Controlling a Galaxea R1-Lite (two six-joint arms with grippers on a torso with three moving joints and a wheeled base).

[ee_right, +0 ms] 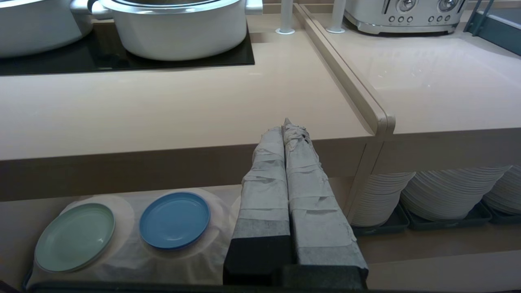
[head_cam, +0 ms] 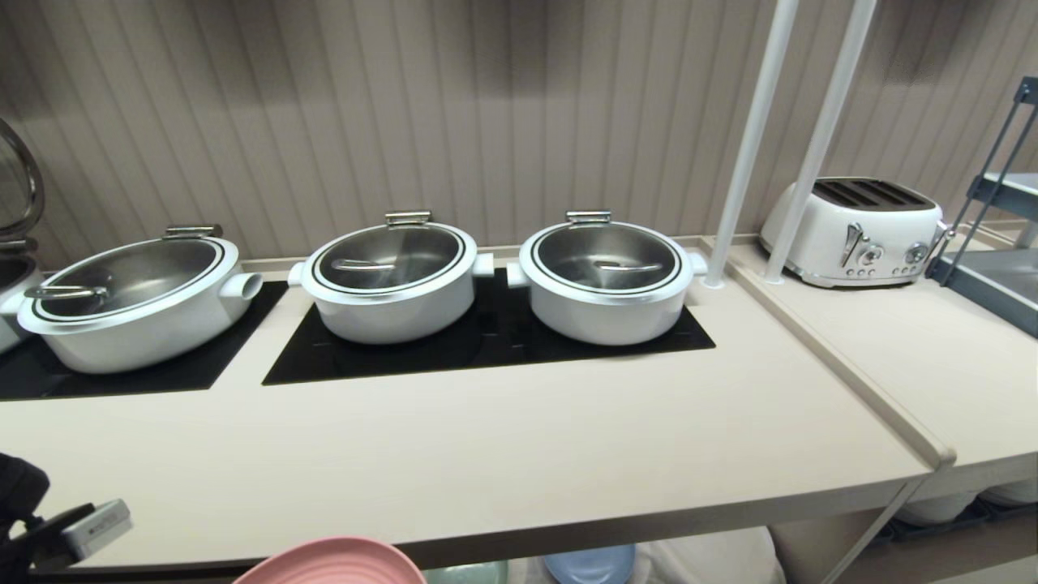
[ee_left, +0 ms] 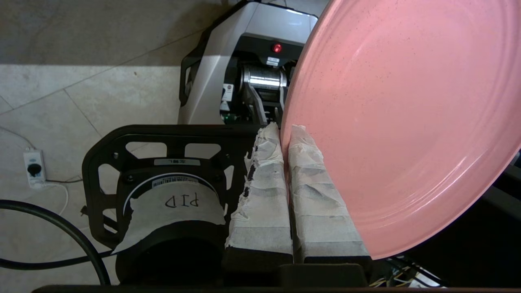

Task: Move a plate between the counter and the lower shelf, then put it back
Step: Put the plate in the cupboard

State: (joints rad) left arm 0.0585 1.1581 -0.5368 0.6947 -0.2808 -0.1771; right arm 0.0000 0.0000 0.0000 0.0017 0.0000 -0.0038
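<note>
Left end effector [ee_left: 285,134] clamped on rim of the pink plate [ee_left: 407,122], which hangs tilted in the air just below/in front of the table [head_cam: 486,454] edge, above the lower shelf [ee_right: 122,252]. Right end effector [ee_right: 287,126] closed, empty, parked. Plate looks stiff, light, smooth-ish & breakable; rim pinch w/ taped fingers [ee_left: 260,195] is thin, so prob keep it level, deeper bite safer

The plate [ee_left: 407,122] is soft pink with tiny dark specks. The counter [head_cam: 503,438] is beige, with shiny black glass panels [head_cam: 486,341]. The pots [head_cam: 389,280] are white with silver lids. A blue plate [ee_right: 175,219] and a pale green plate [ee_right: 75,237] lie on a white cloth [ee_right: 134,260]. The toaster [head_cam: 855,231] is white.
</note>
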